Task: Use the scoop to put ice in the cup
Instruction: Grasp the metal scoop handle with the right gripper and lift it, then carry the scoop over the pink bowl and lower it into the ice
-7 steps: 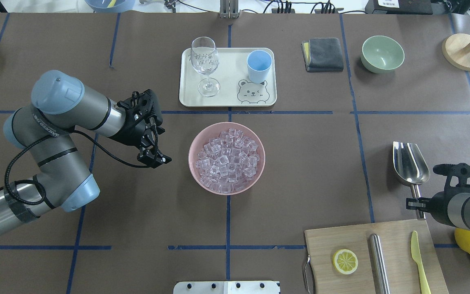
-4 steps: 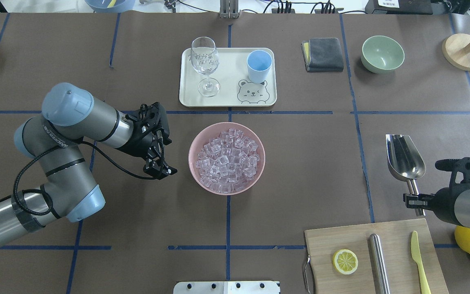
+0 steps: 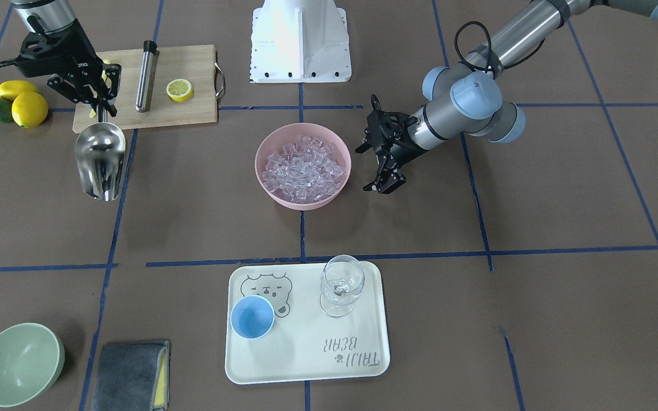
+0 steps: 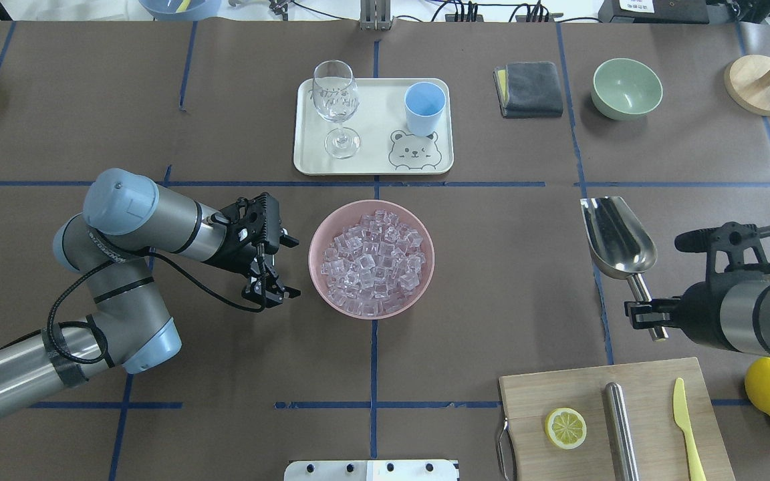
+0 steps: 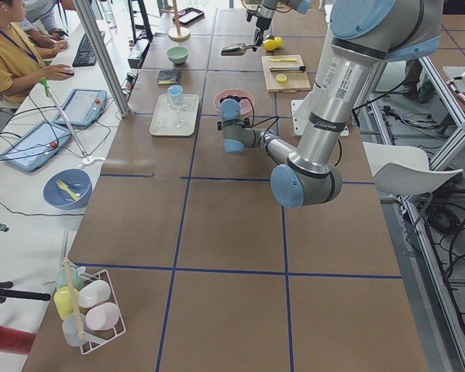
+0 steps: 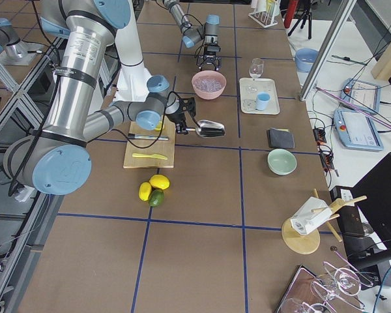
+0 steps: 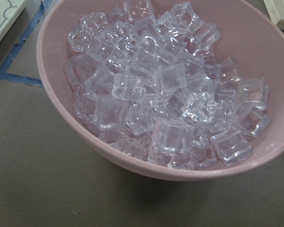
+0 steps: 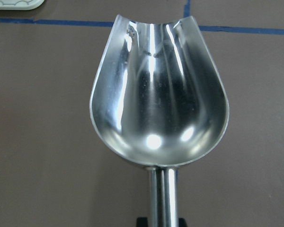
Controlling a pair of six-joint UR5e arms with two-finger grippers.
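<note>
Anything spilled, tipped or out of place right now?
Nothing stands out. The ice sits inside the pink bowl, none loose around it; the cup and glass stand upright on the tray; the scoop is empty in the right pincer.

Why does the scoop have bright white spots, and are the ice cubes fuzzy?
Right wrist view: the scoop reflects light like a mirror, so white glare spots and streaks show in its trough. Left wrist view: the ice looks sharp, not fuzzy; the pink bowl casts a soft shadow.
</note>
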